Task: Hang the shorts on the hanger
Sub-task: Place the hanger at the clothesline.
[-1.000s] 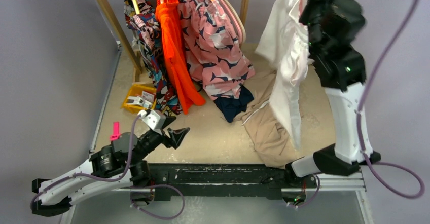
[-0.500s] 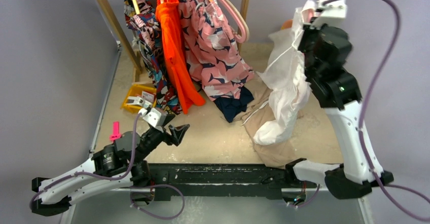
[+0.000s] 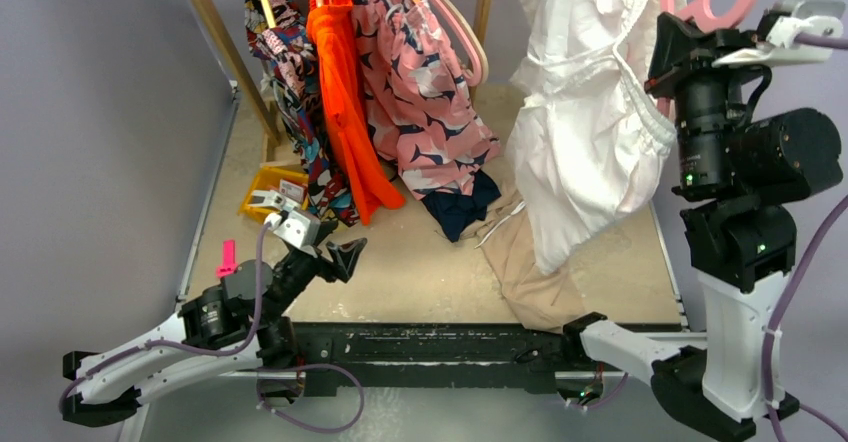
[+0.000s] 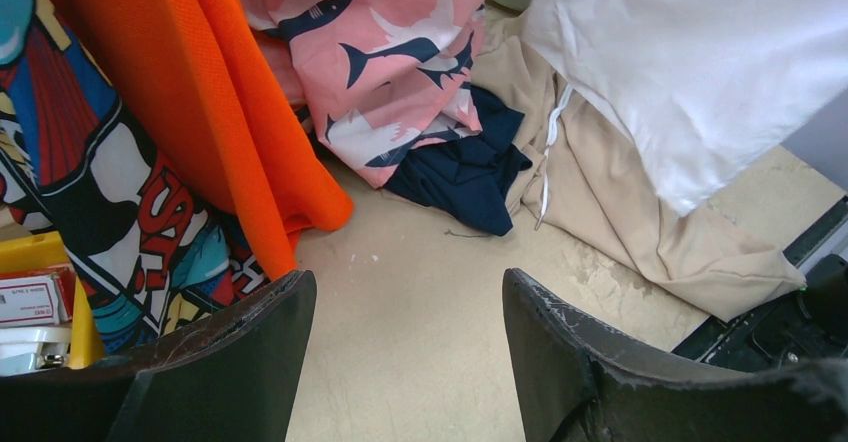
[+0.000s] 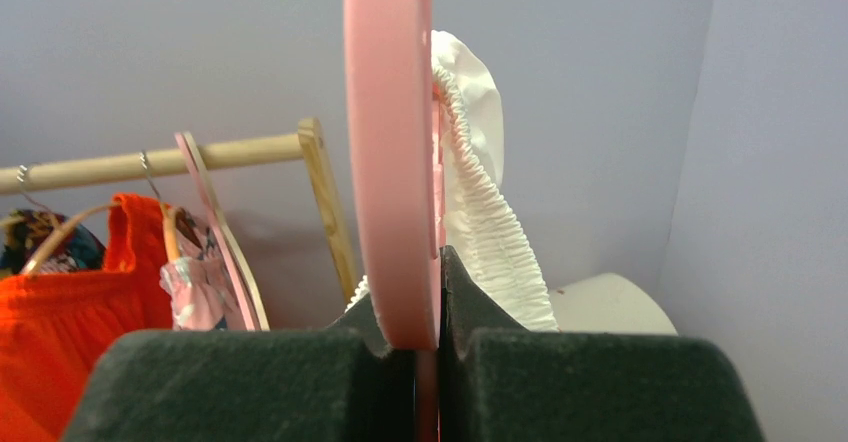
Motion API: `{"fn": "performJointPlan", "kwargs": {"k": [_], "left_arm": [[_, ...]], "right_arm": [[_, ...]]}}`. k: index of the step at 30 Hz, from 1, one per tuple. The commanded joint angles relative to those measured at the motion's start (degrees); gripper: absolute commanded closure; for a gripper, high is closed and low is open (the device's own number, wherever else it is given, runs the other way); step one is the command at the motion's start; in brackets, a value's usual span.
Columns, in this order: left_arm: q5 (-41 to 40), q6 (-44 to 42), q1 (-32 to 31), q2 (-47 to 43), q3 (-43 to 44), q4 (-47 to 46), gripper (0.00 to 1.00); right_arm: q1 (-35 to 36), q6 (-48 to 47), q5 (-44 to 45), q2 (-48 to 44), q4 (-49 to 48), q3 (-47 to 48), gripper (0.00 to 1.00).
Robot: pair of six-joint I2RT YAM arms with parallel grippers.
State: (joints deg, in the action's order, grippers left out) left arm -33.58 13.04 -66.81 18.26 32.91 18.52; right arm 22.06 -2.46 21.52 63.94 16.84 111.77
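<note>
The white shorts [image 3: 590,132] hang draped from the pink hanger [image 3: 722,2] at the upper right, their lower hem above the table. My right gripper [image 3: 685,47] is shut on the hanger and holds it high. In the right wrist view the hanger [image 5: 390,142] stands edge-on between my shut right gripper [image 5: 428,337], with the gathered waistband [image 5: 485,222] just behind it. My left gripper [image 3: 345,257] is open and empty, well above the table's front left. In the left wrist view it [image 4: 410,297] is open over bare table, the shorts [image 4: 700,72] far right.
A wooden rack [image 3: 215,42] at the back holds a comic-print garment [image 3: 290,72], an orange one [image 3: 345,112] and a pink shark-print one [image 3: 425,92]. A tan garment [image 3: 530,262] lies on the table under the shorts. A yellow bin [image 3: 262,192] sits at the left.
My right arm dipped and then rose and swung right, lifting the hanger and shorts higher; the shorts now hang spread and off the table. The left gripper has hardly moved.
</note>
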Motion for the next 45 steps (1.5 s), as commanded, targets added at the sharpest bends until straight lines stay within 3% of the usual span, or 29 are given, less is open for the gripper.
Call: {"fn": "performJointPlan", "kwargs": {"k": [1,10,21,25,30,37,45], "left_arm": [[-2.7,0.6,0.1,-1.1,1.1,-1.4,0.32],[-5.2,1.3,0.1,-1.8,1.6,-0.6,0.32],[-11.4,5.8,0.1,-1.4,3.0,1.1,0.32],[-12.5,6.9,0.1,0.1,4.1,2.7,0.32],[-13.1,6.5,0.1,0.9,4.0,2.6,0.33],[-13.4,6.1,0.1,1.2,4.0,2.5,0.33],[-13.5,6.5,0.1,1.0,4.1,3.0,0.33]], "right_arm": [[-0.3,-1.4,2.1,0.0,-2.3,-9.2,1.0],[-0.4,-3.7,5.6,1.4,-1.0,-12.9,1.0],[-0.1,1.3,-25.9,7.2,1.9,-15.5,1.0],[1.4,1.6,-29.7,8.3,5.1,-16.1,1.0],[7.4,0.4,-28.0,9.9,12.4,-14.3,1.0],[9.1,0.0,-35.9,8.1,12.7,-15.6,1.0],[9.1,3.3,-14.6,6.0,15.8,-15.1,1.0]]}}
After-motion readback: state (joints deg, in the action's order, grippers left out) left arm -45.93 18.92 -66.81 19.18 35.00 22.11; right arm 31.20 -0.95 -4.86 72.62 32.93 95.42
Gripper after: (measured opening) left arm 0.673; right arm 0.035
